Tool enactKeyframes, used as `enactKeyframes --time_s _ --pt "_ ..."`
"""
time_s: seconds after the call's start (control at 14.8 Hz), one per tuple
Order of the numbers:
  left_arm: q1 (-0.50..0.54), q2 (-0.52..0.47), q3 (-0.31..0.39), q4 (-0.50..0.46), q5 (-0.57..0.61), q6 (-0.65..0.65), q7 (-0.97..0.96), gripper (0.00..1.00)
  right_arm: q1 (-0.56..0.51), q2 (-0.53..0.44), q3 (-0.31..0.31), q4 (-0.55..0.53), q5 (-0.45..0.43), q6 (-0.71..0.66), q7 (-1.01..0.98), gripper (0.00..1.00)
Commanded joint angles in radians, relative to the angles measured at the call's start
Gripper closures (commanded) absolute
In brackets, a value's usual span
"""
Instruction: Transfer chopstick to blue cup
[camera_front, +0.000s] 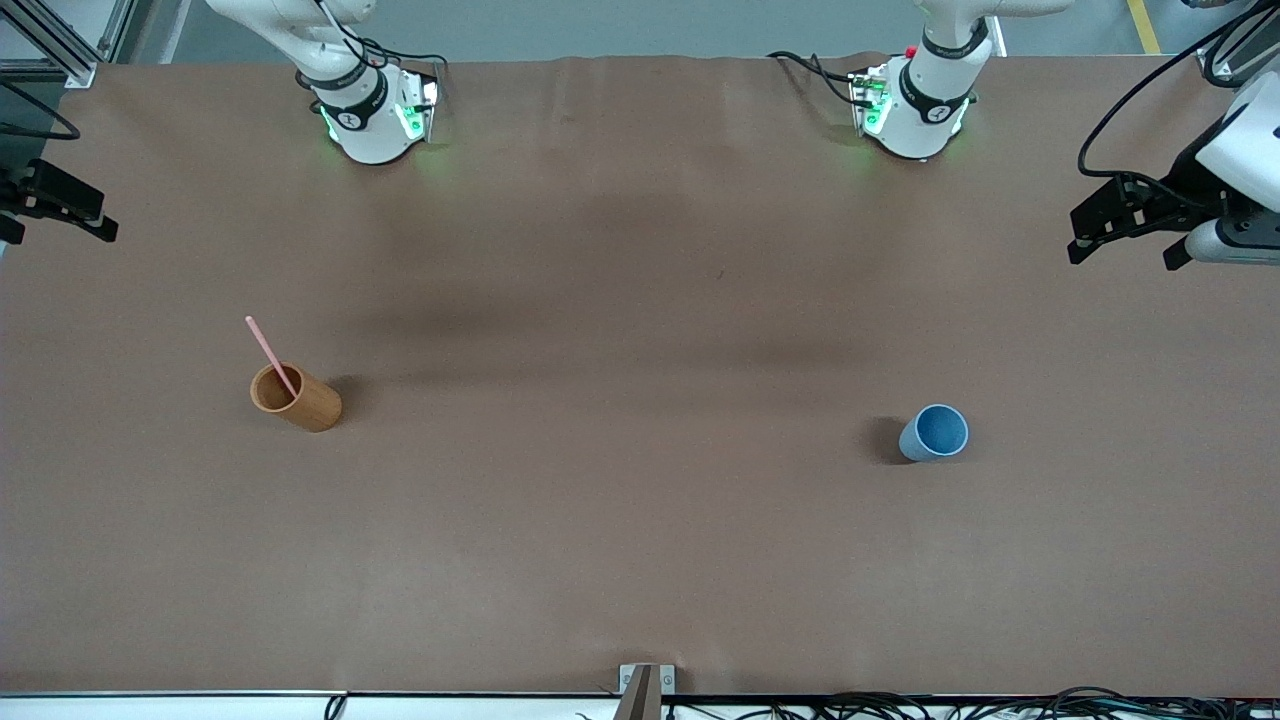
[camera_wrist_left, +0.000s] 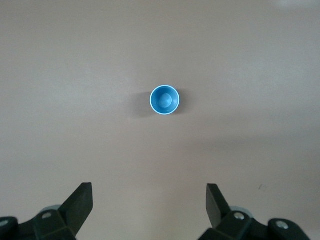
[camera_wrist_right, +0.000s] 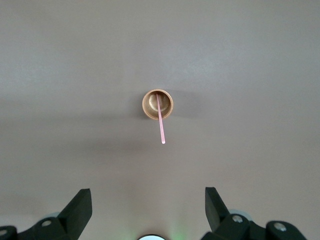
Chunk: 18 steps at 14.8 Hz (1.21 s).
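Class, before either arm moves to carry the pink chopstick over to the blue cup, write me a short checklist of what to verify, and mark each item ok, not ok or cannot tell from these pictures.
1. Chopstick reachable: it leans in the wooden cup, its top end sticking out above the rim. Ok.
2. Blue cup upright and empty: its mouth faces up and nothing shows inside. Ok.
3. Right gripper ready to grasp: open, empty, high above the wooden cup. Ok.
4. Left gripper out of the way: open, empty, high above the blue cup. Ok.
5. Path between the cups: only bare table lies there. Ok.
6. Wooden cup will stay put when the chopstick lifts: cannot tell.
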Motion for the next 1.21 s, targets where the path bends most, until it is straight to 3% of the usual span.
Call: enactKeyframes --time_s 0.0,0.4,0.61,0.94,1.15 --pt "-0.005 0.013 0.000 0.034 0.008 -0.026 0.005 0.00 -0.017 -0.009 0.011 -0.006 0.003 0.005 -0.012 0.00" --pt "-0.010 0.025 0.000 0.031 0.005 -0.026 -0.010 0.00 -0.045 -0.004 0.007 -0.004 0.008 0.011 -0.015 0.00" --pt "0.002 0.103 0.003 0.023 0.002 0.003 0.008 0.00 -0.051 -0.006 0.007 -0.012 0.009 0.030 -0.015 0.00" --pt "0.006 0.284 0.007 -0.096 0.008 0.269 0.010 0.00 -0.062 -0.012 0.008 -0.105 0.012 0.079 -0.029 0.01" --pt "0.009 0.370 0.011 -0.170 0.007 0.452 0.007 0.00 -0.074 -0.015 0.007 -0.212 0.061 0.186 -0.078 0.03"
